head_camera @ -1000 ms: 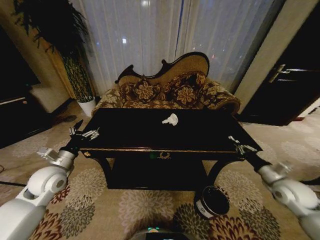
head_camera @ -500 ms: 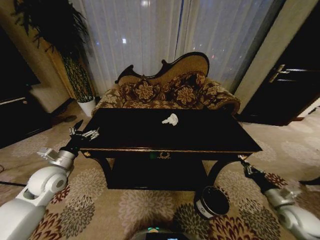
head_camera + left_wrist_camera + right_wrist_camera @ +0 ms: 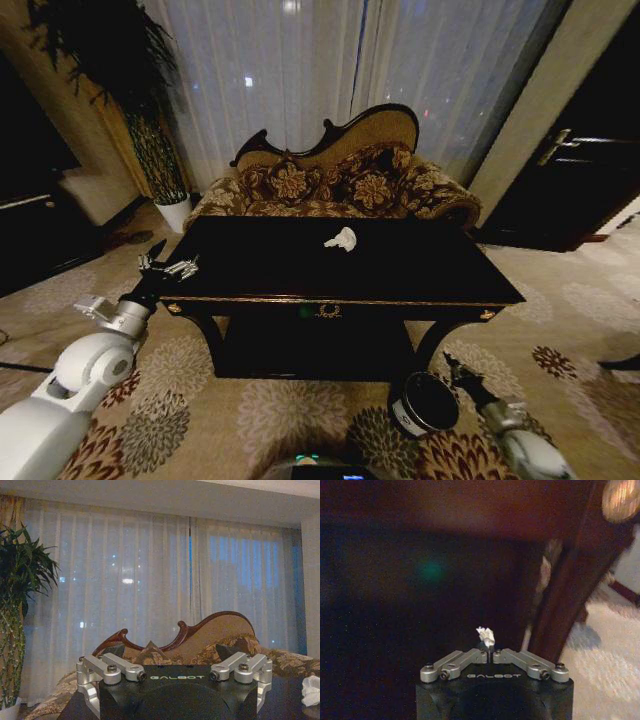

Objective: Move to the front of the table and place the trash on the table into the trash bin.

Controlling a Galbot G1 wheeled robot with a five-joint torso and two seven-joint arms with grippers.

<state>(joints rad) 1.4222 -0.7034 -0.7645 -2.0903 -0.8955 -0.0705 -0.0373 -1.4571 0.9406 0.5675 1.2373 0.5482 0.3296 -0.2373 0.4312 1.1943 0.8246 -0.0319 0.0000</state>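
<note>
the right gripper (image 3: pixel 450 361), pinched on a white paper scrap (image 3: pixel 485 635), hangs beside the trash bin (image 3: pixel 424 402); next, centre over its mouth and let go.

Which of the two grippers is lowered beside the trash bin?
The right gripper: it hangs below tabletop height, right beside the trash bin on the carpet. The left gripper is up at the table's left front corner instead.

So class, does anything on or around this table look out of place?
One crumpled white paper wad lies on the otherwise tidy black table. The trash bin on the carpet stands upright, with the right gripper beside it pinching a white scrap.
</note>
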